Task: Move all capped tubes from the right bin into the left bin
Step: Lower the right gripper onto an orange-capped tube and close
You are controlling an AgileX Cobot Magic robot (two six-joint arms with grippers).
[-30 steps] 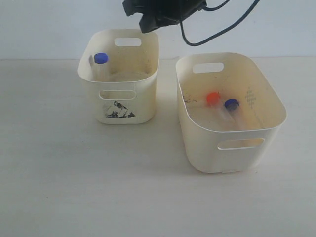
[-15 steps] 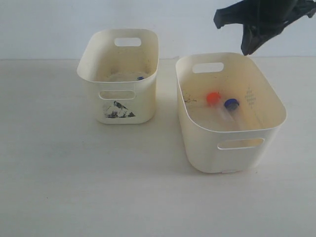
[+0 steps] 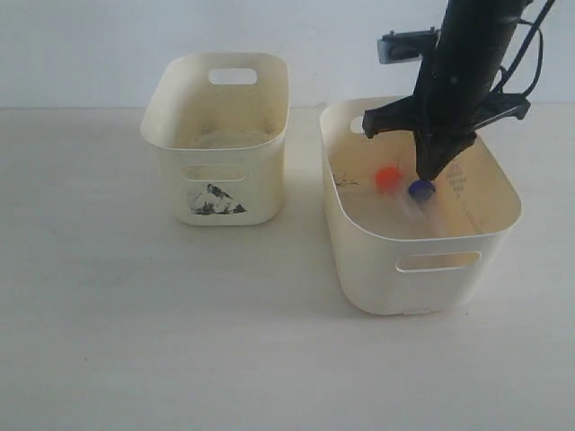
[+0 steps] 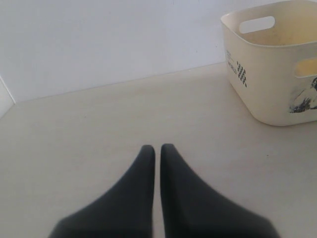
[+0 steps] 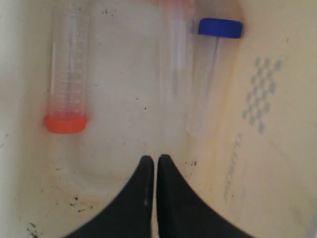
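Right bin point(image 3: 377, 269): on desk point(image 3: 135, 341), at 3 o'clock of left bin point(image 3: 260, 193). Holds orange-capped tube point(image 3: 388, 177) and, at its 4 o'clock, blue-capped tube point(image 3: 420, 189).
Right gripper point(image 3: 428, 172): inside right bin, over the tubes; fingers point(image 5: 143, 198) pressed together, empty.
Left gripper point(image 4: 157, 148): over desk; fingers together, empty.

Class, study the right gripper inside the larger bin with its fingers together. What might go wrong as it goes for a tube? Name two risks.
1. The right gripper has its fingers shut over bare floor between the orange-capped tube and the blue-capped tube; unless they open, it may only push a tube.
2. The blue-capped tube lies close to the wall of the larger bin, so a finger may jam there and the round tube roll away.
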